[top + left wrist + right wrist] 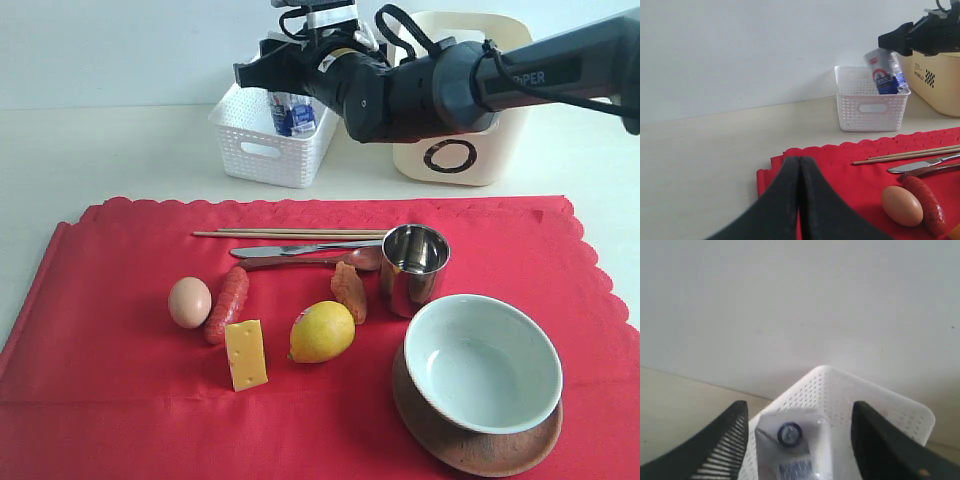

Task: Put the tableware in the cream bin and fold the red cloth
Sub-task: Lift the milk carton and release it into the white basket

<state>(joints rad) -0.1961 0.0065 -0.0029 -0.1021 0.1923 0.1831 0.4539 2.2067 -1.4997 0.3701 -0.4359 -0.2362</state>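
1. The right hand (pixel 800 407), fingers apart, hangs over the white basket (pixel 262 150) beyond the red cloth's (pixel 120 330) far edge, above a carton (pixel 295 115).
2. The left hand (pixel 800 161), fingers pressed together, sits at the cloth's left edge.
3. The cream bin (pixel 500 150) stands behind the cloth, partly hidden by the right arm.
4. On the cloth lie chopsticks (pixel 290 234), knife (pixel 290 249), spoon (pixel 300 261) and upright cup (pixel 413 265), with the bowl (pixel 480 360) on the plate (pixel 480 450).
5. Egg (pixel 190 302), sausage (pixel 228 303), cheese (pixel 245 354) and lemon (pixel 322 331) crowd the cloth's middle.

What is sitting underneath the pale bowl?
A round brown wooden plate, resting on the red cloth. Only its near rim shows; the bowl covers the rest.
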